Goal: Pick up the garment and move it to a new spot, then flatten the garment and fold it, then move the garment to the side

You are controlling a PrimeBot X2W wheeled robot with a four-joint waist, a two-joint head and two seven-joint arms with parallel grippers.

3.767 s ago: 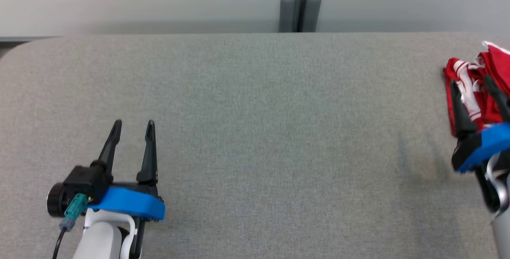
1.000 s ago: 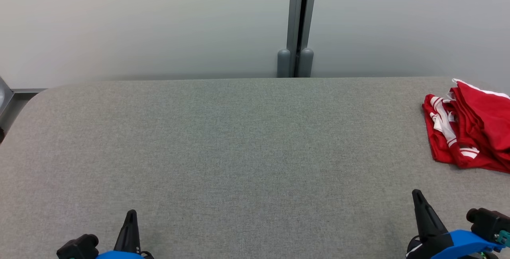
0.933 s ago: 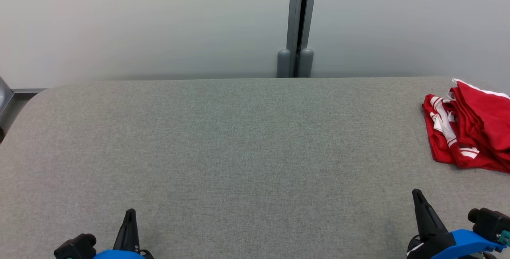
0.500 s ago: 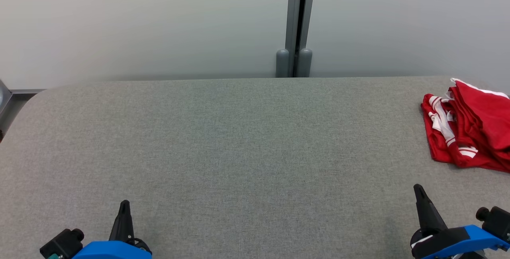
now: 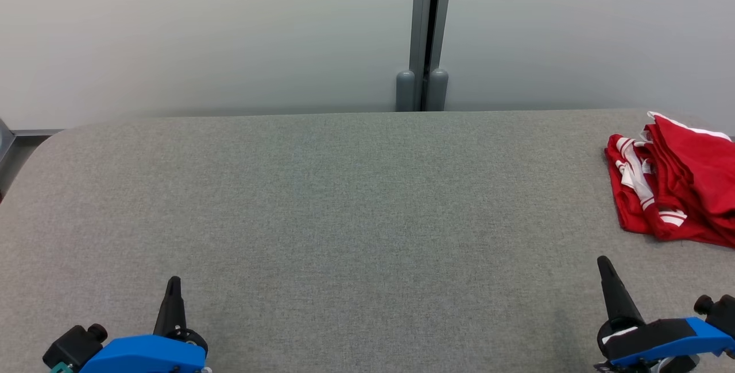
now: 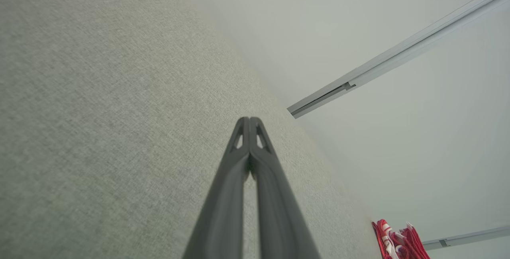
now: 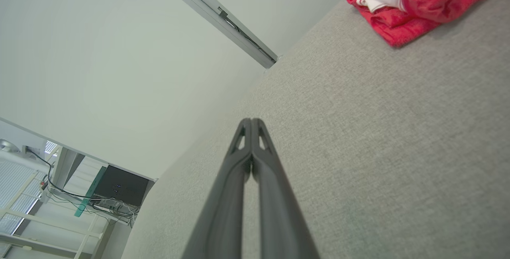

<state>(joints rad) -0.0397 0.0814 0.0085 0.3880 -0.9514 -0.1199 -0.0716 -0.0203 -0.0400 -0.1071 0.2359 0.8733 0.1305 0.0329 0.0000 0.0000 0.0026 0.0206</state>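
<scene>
Both the left pincer (image 5: 172, 295) and the right pincer (image 5: 613, 287) are now drawn back to the near edge of the surface (image 5: 344, 206), each closed together and empty, well apart from the folded garment (image 5: 674, 183) lying at the far right, so the task looks finished.

Legible text, labels, brands, numbers, signs: none. No readable marking stands on any surface in any view.

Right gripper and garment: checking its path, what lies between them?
Nothing but bare grey tabletop lies between the right gripper and the garment; head and right wrist views show it.
</scene>
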